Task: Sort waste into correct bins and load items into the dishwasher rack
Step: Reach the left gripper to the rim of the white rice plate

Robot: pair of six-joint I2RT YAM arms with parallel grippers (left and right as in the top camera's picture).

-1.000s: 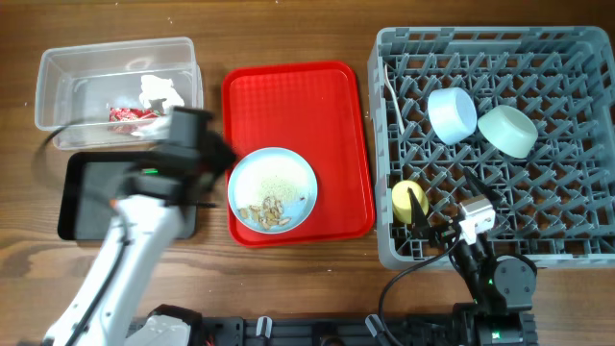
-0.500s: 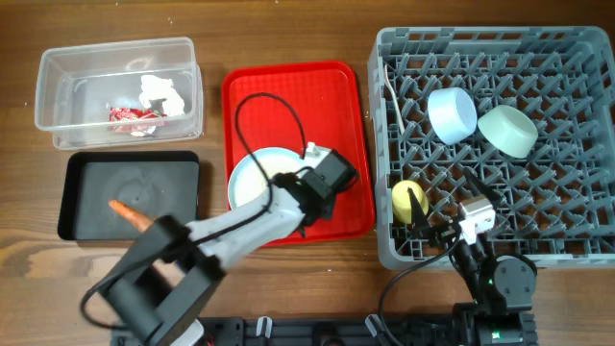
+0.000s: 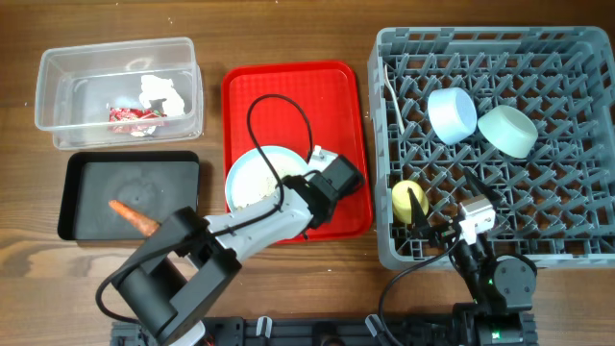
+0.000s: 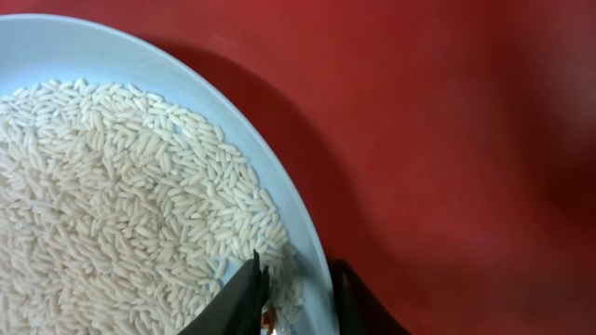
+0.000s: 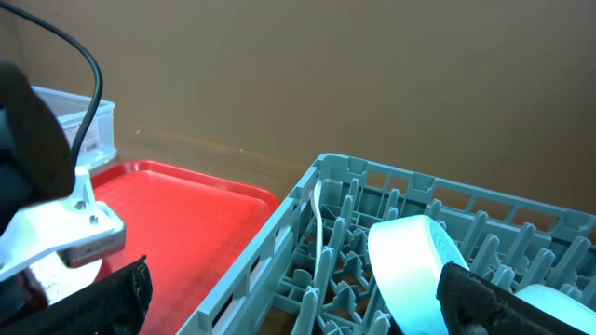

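Plate point(image 3: 233, 179) nudged left since earlier, rim pinched by L gripper point(image 4: 298, 290); R gripper point(image 5: 293, 287) spread.

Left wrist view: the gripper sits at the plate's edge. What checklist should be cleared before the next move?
1. Left gripper straddles the plate rim, one finger on each side: ok.
2. Rim firmly clamped: cannot tell.
3. Plate emptied of rice: not ok, a thin layer still lies on the bottom.
4. Black tray has room: ok, it holds only the carrot piece.
5. Right gripper open and away from the plate, over the dishwasher rack: ok.
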